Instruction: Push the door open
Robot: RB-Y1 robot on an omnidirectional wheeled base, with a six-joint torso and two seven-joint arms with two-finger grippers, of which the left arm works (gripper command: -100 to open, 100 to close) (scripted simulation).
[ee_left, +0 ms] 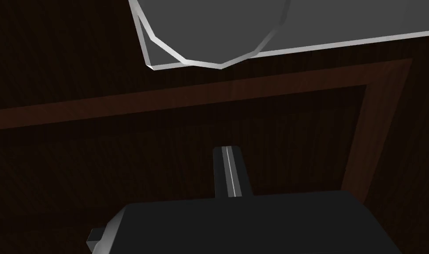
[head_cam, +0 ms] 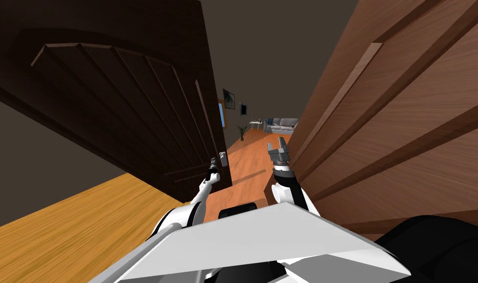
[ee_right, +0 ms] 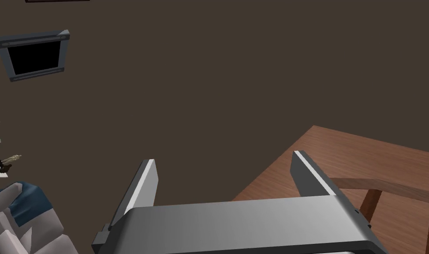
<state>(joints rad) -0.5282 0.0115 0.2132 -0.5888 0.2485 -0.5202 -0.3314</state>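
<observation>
A dark brown panelled door (head_cam: 125, 108) stands ajar on my left, its free edge beside a gap onto a hallway. A small light handle (head_cam: 222, 157) sits on that edge. My left gripper (head_cam: 213, 162) is right by the handle, its tip at the door's face. In the left wrist view its fingers (ee_left: 227, 150) are shut together with nothing between them, pointing at the dark door (ee_left: 76, 167) just below the grey handle (ee_left: 218, 31). My right gripper (head_cam: 278, 146) hangs open in the gap, close to a lighter brown door (head_cam: 405, 123); its fingers (ee_right: 224, 176) hold nothing.
Through the gap runs an orange wood floor (head_cam: 247, 157) to a far room with a grey sofa (head_cam: 282, 124), a plant (head_cam: 241, 130) and wall pictures (head_cam: 228, 98). The lighter brown door crowds my right side, with its edge (ee_right: 363, 158) by the right fingers.
</observation>
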